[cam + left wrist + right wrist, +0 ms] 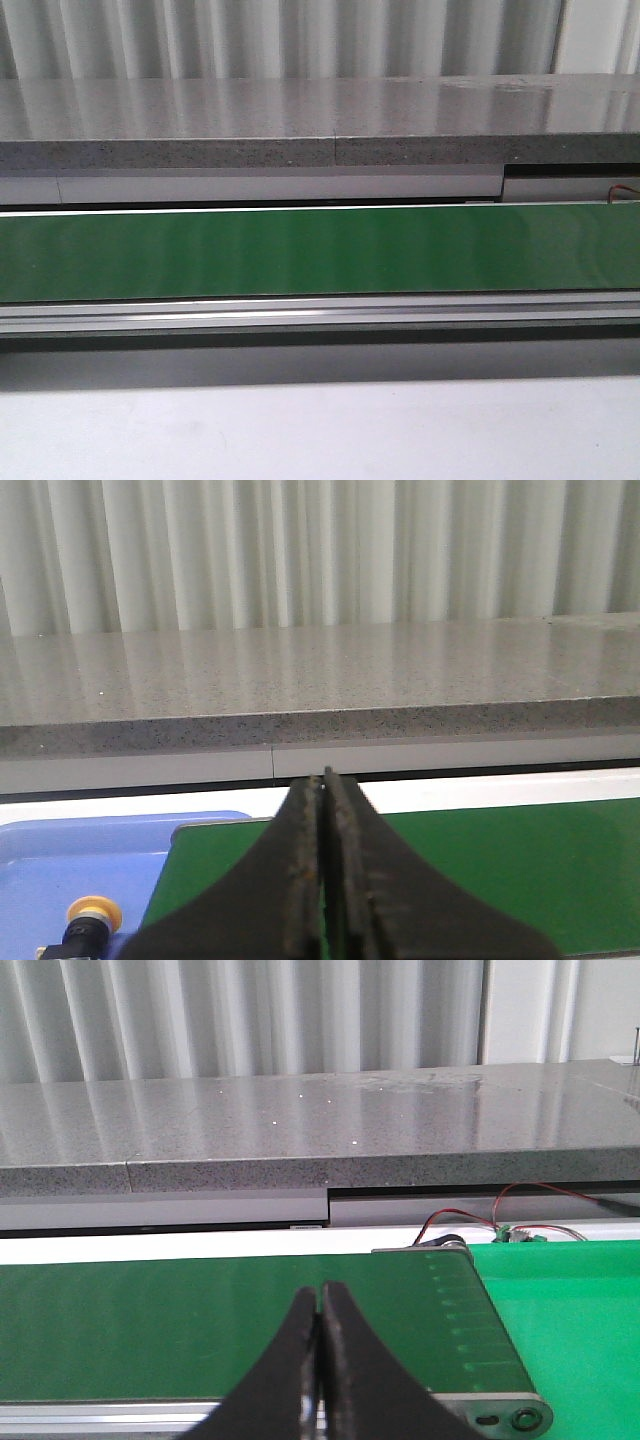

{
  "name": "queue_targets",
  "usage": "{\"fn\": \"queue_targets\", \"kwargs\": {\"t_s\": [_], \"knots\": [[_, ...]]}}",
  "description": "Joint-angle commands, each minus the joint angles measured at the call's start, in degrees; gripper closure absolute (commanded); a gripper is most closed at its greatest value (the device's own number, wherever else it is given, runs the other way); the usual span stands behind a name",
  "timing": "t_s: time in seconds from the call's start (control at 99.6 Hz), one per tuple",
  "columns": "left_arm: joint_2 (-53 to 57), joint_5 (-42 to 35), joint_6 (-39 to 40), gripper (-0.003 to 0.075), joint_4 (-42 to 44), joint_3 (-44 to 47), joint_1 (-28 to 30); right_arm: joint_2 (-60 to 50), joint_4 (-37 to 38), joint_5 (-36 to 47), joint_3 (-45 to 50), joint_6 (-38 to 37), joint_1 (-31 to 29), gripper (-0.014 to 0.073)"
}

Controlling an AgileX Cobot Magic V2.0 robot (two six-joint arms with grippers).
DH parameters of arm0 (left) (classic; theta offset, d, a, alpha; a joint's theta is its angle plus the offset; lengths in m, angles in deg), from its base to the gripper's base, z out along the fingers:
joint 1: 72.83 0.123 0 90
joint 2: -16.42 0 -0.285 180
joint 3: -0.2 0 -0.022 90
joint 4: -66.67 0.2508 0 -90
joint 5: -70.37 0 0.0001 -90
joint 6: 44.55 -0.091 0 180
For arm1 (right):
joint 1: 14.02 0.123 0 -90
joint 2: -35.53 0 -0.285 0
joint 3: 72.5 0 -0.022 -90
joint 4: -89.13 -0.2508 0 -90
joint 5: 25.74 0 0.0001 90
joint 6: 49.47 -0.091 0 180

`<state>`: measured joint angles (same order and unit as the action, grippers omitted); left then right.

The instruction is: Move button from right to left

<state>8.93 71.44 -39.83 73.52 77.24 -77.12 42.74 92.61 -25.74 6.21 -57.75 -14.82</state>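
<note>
The button (pixel 93 914) sits in a blue tray (pixel 60 865) near my left gripper (pixel 322 780). Both my grippers, left and right (pixel 320 1295), are pinched closed and hold nothing. If I reach down closed, I might knock the button over.
</note>
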Motion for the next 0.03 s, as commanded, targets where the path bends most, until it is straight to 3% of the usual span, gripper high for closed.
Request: {"fn": "queue_targets", "kwargs": {"t_s": [0.0,0.02], "knots": [[2.02,-4.6,0.49,0.074,0.13,1.45,-0.29,-0.88,0.57,4.47,-0.9,-0.01,0.18,0.0662],[2.02,-4.6,0.49,0.074,0.13,1.45,-0.29,-0.88,0.57,4.47,-0.9,-0.01,0.18,0.0662]]}}
